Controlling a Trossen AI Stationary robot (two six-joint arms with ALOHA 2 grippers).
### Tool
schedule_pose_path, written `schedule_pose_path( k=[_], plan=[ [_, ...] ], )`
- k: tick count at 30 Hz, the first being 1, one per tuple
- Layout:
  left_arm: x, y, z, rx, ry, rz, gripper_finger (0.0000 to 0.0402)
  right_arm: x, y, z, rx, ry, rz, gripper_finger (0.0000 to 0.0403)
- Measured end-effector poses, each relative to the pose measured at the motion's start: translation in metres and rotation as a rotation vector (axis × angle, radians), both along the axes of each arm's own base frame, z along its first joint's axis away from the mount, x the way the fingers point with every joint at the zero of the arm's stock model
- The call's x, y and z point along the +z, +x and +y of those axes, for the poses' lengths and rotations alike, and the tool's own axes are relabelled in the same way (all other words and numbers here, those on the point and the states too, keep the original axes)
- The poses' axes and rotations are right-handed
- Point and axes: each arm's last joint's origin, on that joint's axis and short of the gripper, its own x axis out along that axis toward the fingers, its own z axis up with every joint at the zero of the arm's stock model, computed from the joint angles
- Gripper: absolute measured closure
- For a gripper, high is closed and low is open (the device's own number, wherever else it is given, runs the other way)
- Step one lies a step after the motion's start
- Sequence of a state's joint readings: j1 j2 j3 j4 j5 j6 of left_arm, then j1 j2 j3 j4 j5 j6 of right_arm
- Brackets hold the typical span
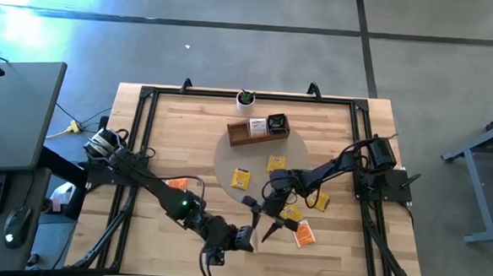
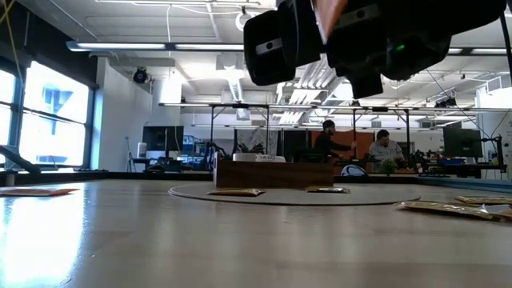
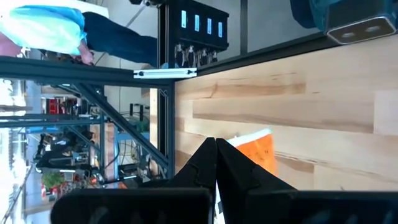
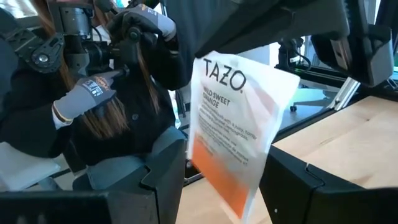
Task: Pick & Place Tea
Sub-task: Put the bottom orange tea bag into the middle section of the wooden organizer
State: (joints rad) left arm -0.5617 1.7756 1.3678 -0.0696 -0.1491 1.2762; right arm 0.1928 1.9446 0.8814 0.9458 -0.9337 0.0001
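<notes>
My left gripper (image 1: 254,237) is shut on a white and orange tea sachet (image 4: 239,118) above the table's near edge. My right gripper (image 1: 259,219) is open, with a finger on either side of that sachet (image 4: 224,168). I cannot tell whether they touch it. More tea lies flat on the table: an orange sachet (image 1: 176,183) at the left, yellow ones (image 1: 242,178) (image 1: 276,162) on the round mat, and yellow and orange ones (image 1: 319,199) (image 1: 303,234) at the right. My left gripper pinches the sachet between its two shut fingers. The orange part (image 3: 254,152) sticks out past the fingertips (image 3: 208,155). In the right wrist view the sachet hangs tilted from its white end (image 4: 249,62), lifted clear of the table.
The brown wooden tray (image 1: 258,130) stands on the far part of the round grey mat (image 1: 224,158), with a small white plant pot (image 1: 246,102) behind it. A black frame (image 1: 141,132) borders the table. A person with gloved hands (image 4: 87,93) stands off the near edge.
</notes>
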Motion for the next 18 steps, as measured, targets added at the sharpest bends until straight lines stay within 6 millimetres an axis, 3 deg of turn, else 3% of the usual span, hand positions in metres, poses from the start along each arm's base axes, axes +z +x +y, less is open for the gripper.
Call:
schedule_pose_path(
  k=[7,18],
  plan=[
    [-0.001,0.009,0.017,0.069,-0.007,0.018,0.0401,0.000,-0.002,0.007,0.028,0.001,-0.001,0.0236],
    [-0.007,0.008,0.021,0.059,-0.003,0.091,0.0401,-0.002,-0.001,0.001,0.018,-0.001,0.024,0.0326]
  ],
)
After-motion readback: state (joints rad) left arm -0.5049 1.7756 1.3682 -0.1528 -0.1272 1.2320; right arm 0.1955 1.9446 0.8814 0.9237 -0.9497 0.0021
